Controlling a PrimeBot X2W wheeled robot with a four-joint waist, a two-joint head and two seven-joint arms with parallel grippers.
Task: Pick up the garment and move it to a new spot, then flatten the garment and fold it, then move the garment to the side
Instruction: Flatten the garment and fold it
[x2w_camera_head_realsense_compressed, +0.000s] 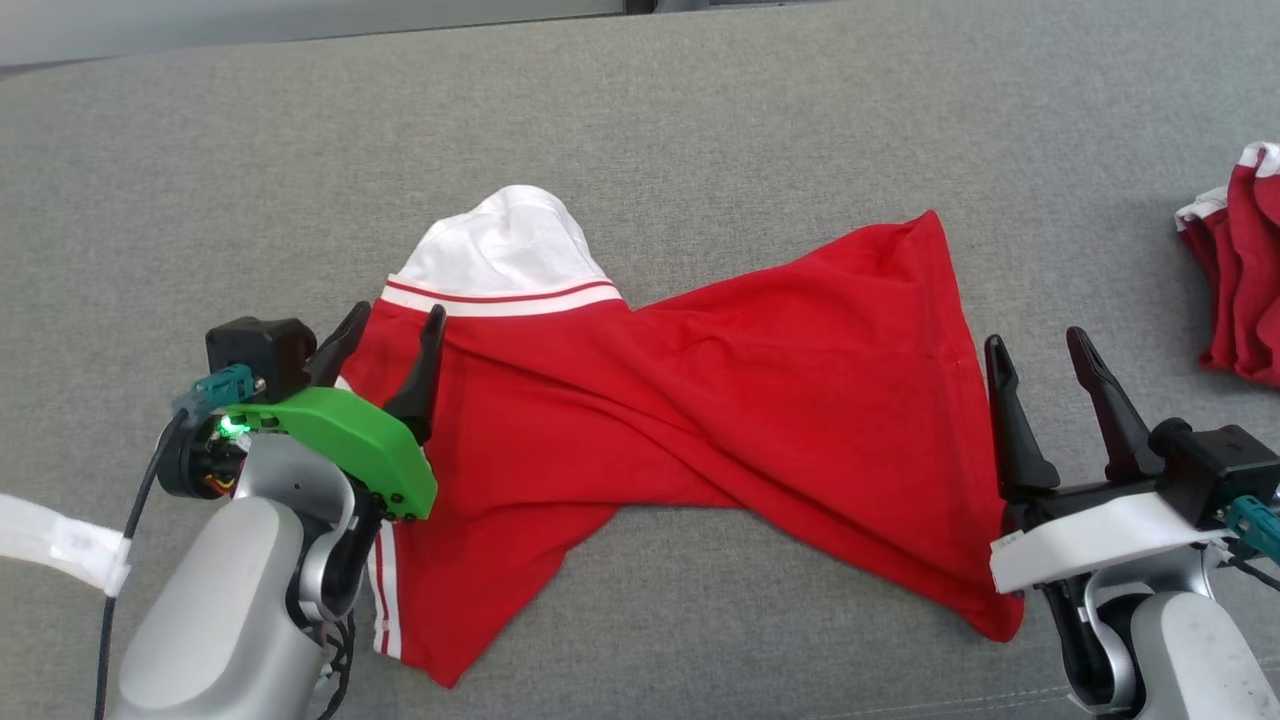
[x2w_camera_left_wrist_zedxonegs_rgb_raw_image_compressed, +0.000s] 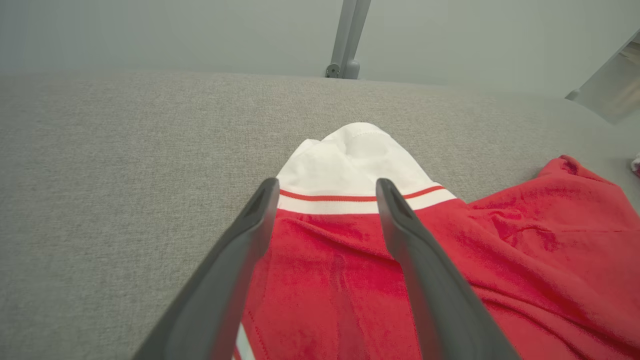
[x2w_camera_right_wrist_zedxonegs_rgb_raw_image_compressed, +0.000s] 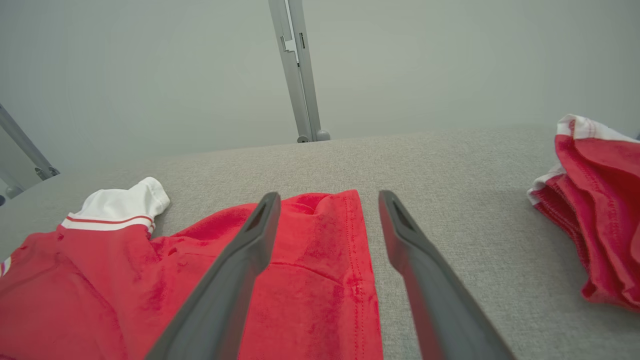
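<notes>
The garment (x2w_camera_head_realsense_compressed: 700, 400) lay centred on the grey surface (x2w_camera_head_realsense_compressed: 700, 120). Forearms entered from its near edge: left gripper (x2w_camera_head_realsense_compressed: 398, 310) wide over the sleeve, right gripper (x2w_camera_head_realsense_compressed: 1033, 338) wide at the hem, both empty.

The garment (x2w_camera_head_realsense_compressed: 720, 400) is soft, matt red knit cloth with a slightly fuzzy nap, and its sleeve is smooth white fabric. The grey cushion (x2w_camera_head_realsense_compressed: 700, 110) is coarse, matt woven upholstery. The left gripper (x2w_camera_head_realsense_compressed: 393, 318) and right gripper (x2w_camera_head_realsense_compressed: 1037, 340) have smooth, dull black plastic-looking fingers.
</notes>
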